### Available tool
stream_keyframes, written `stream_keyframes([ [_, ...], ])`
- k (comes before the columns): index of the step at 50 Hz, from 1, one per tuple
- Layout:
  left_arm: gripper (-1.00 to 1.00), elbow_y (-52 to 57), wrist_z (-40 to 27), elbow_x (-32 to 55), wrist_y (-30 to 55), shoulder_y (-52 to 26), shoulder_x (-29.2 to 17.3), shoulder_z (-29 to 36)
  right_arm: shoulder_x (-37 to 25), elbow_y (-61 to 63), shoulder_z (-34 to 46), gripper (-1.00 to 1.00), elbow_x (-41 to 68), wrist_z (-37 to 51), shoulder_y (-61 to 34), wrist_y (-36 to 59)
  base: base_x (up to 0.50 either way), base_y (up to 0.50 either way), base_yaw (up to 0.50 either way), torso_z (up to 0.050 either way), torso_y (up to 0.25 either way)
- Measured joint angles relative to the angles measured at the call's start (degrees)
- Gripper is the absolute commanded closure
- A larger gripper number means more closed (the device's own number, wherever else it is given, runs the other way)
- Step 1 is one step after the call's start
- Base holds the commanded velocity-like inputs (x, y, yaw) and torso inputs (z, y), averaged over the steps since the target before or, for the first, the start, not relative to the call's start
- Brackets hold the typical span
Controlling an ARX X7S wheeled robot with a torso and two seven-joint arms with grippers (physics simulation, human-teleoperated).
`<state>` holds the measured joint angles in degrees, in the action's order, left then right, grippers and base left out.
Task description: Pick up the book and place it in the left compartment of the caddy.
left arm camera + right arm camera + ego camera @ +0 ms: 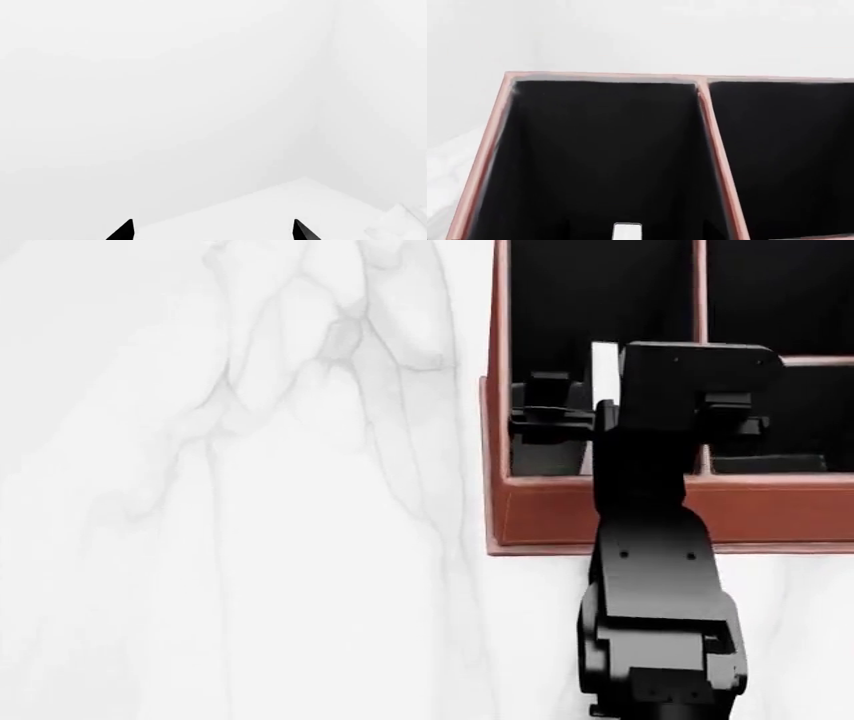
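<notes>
Head view shows the right gripper (603,405) over the left compartment (547,300) of the caddy (534,515), jaws open around the book (605,360); the left gripper (213,231) has its jaws apart.

My two black fingertips (124,231) poke into the picture, one at about 7 o'clock and the other at about 5 o'clock. They are pointy and stand well apart, with nothing between them. My left gripper (212,231) is holding nothing. Almost everything else is plain white. A flat white surface (300,210) shows past my fingertips, toward 5 o'clock, and its edge slants up to a corner. A faint line runs from 1 o'clock down to that corner, like two white walls (167,100) meeting.
</notes>
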<state>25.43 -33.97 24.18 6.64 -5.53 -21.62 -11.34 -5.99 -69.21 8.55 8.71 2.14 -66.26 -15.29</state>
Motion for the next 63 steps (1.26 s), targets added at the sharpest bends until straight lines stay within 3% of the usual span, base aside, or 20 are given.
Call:
stream_keyframes([
  [34,-1.00,-0.2,-0.3,0.0,-0.3,0.1,-0.3,0.5,-5.6,67.5,-0.5,-1.00,-3.8,8.7,23.8,21.1,0.00,0.00,0.00,0.000,0.000],
  [48,-1.00,-0.2,-0.5,0.0,-0.3,-0.1,-0.5,0.7,-7.9,81.5,1.2,-1.00,-9.0,11.9,28.5,21.6,0.00,0.00,0.00,0.000,0.000],
  [63,-1.00,-0.1,-0.7,-0.2,-0.3,0.0,-0.5,1.0,-9.3,86.0,2.0,-1.00,-11.0,13.5,31.1,19.5,0.00,0.00,0.00,0.000,0.000],
])
